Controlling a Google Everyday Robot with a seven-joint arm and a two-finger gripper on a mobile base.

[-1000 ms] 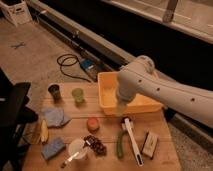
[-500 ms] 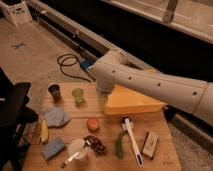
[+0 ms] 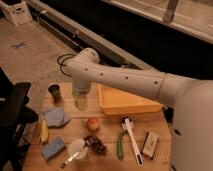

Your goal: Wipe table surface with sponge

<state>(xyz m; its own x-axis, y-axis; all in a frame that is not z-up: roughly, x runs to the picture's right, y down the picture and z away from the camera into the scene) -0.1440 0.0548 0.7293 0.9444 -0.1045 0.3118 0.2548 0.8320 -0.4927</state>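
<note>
1. My arm (image 3: 122, 80) reaches in from the right, passing over the back edge of the yellow tray (image 3: 127, 102).
2. My gripper (image 3: 80, 102) hangs just left of the tray, pointing down above the wooden table (image 3: 107, 162).
3. The blue sponge (image 3: 53, 148) lies well to the tray's front left, apart from my gripper.
4. A blue cloth (image 3: 56, 117) and a dark cup (image 3: 55, 91) sit farther left of the tray.
5. In front of the tray lie an orange fruit (image 3: 93, 123), a green vegetable (image 3: 119, 145) and a white brush (image 3: 132, 142).
</note>
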